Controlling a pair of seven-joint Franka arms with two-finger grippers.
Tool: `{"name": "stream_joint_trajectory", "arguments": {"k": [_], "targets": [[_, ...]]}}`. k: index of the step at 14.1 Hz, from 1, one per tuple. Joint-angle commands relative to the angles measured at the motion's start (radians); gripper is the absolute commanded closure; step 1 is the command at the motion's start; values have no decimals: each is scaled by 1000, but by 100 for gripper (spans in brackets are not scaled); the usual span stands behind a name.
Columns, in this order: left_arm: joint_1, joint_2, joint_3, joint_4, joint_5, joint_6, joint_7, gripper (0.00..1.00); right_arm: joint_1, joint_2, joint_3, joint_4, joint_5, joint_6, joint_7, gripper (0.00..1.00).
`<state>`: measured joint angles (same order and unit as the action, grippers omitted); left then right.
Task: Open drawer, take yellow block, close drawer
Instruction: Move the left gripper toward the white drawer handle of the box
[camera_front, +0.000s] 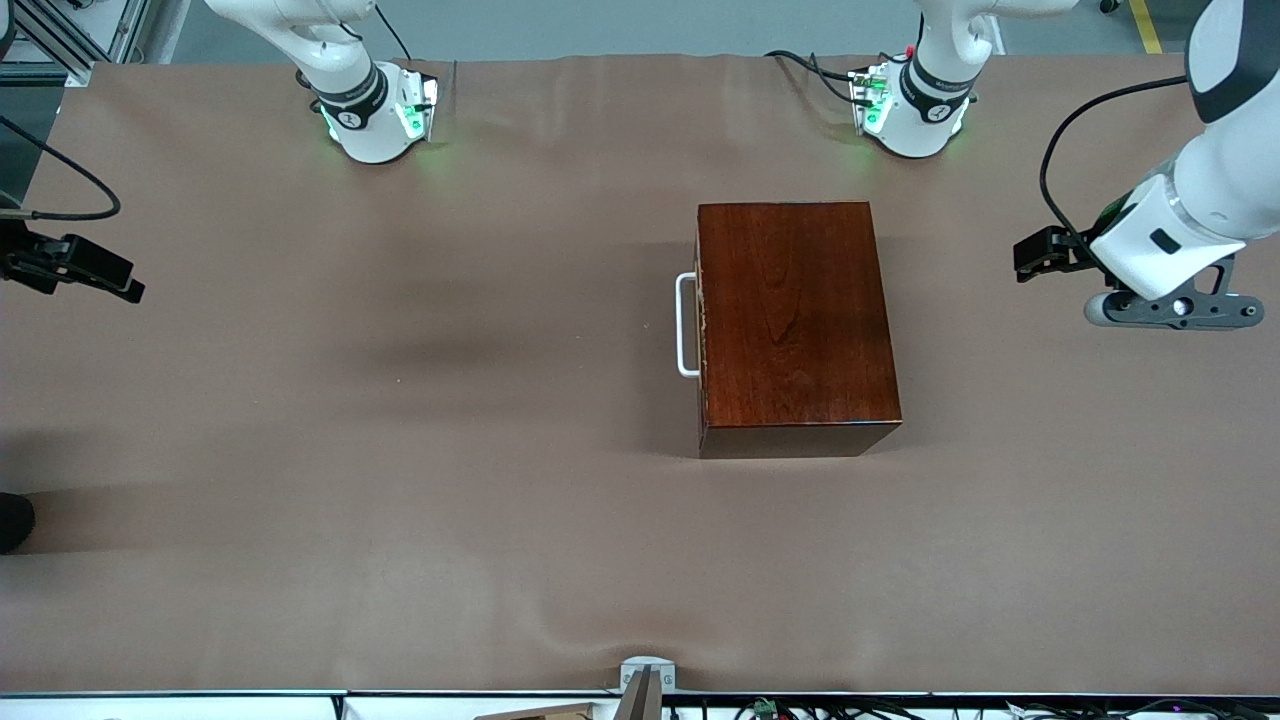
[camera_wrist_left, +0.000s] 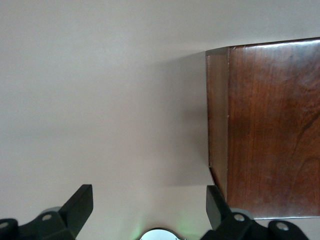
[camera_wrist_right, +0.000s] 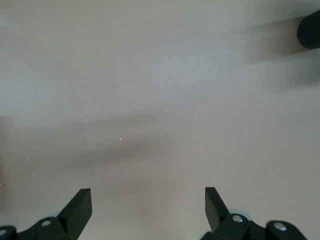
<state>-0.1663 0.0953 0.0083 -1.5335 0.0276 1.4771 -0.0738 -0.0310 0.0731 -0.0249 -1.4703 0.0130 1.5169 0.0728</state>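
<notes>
Mid-table sits the box (camera_front: 795, 320), drawer (camera_front: 702, 325) shut, handle (camera_front: 686, 325) toward the right arm's end; yellow block unseen. Right gripper (camera_wrist_right: 148, 200) and left gripper (camera_wrist_left: 150, 200) both spread over bare cloth. Risk: dragging the unbraced box instead of sliding the drawer.

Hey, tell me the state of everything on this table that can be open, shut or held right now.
Drawer: shut, front flush with the box.
Handle: untouched.
Left tool: open, empty, hanging over the table beside the box.
Right tool: open, empty, over bare table.
Yellow block: not visible.
</notes>
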Motion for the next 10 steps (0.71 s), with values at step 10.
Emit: {"name": "stream_joint_trajectory", "arguments": {"k": [10], "targets": [[-117, 76, 1, 134, 15, -12, -253, 0, 5, -12, 0, -1, -11, -3, 4, 0]]}}
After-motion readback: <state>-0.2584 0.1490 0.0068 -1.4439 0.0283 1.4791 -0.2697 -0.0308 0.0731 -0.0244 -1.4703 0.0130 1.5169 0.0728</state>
